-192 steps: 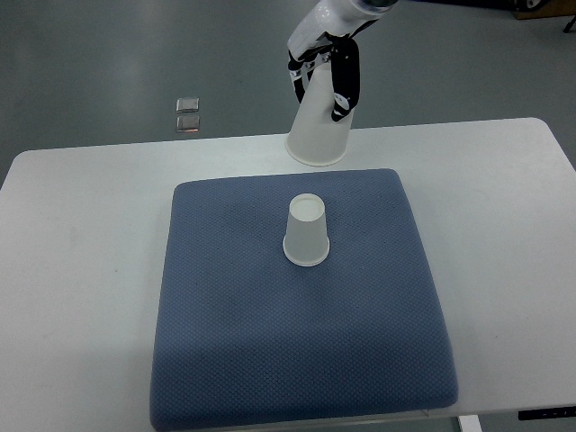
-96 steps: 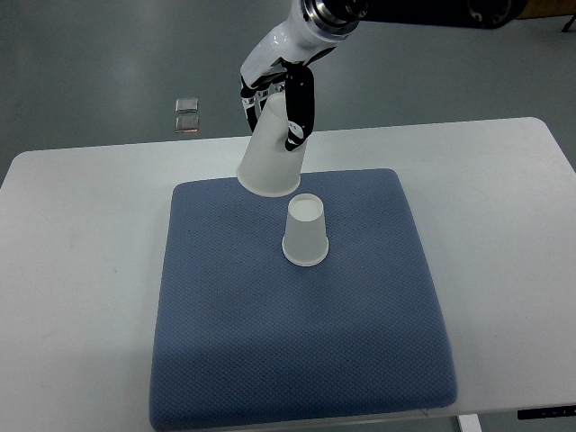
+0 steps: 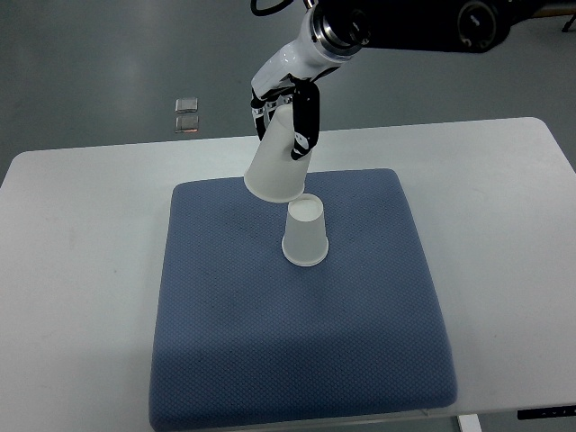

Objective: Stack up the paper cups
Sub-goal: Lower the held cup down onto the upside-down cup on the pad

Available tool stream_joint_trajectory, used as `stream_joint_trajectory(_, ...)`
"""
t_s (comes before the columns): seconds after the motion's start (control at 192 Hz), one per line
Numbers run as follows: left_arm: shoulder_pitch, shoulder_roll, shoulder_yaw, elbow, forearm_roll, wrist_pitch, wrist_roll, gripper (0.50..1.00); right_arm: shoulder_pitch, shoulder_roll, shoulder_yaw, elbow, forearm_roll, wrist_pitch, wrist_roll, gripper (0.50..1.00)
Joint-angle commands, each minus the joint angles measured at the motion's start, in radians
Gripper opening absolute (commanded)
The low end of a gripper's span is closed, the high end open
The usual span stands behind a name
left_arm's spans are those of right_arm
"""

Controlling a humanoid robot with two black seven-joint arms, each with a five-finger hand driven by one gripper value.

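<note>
Gripping tilted cup, upturned cup below

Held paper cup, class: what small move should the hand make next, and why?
Probably shift the held cup slightly toward the picture's right and nearer the camera, then lower it. The right hand holds it upside down and tilted, its rim up-left of the upside-down cup on the blue mat, not yet centred over it.
</note>
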Motion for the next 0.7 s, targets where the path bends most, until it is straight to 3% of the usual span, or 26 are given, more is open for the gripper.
stream_joint_trajectory(0.0,0.000,0.000,0.000,0.000,0.000,0.000,0.000,1.000,-0.017,0.000,-0.003,0.000,-0.001,-0.001,-0.007,0.584)
stream_joint_trajectory(0.452,0.000,0.000,0.000,-0.003,0.000,0.000,0.000,1.000,-0.094,0.000,-0.009,0.000,0.001,-0.081,-0.021,0.588)
stream_joint_trajectory(0.697,0.000,0.000,0.002,-0.003,0.000,0.000,0.000,1.000,-0.112,0.000,-0.009,0.000,0.001,-0.086,-0.021,0.592)
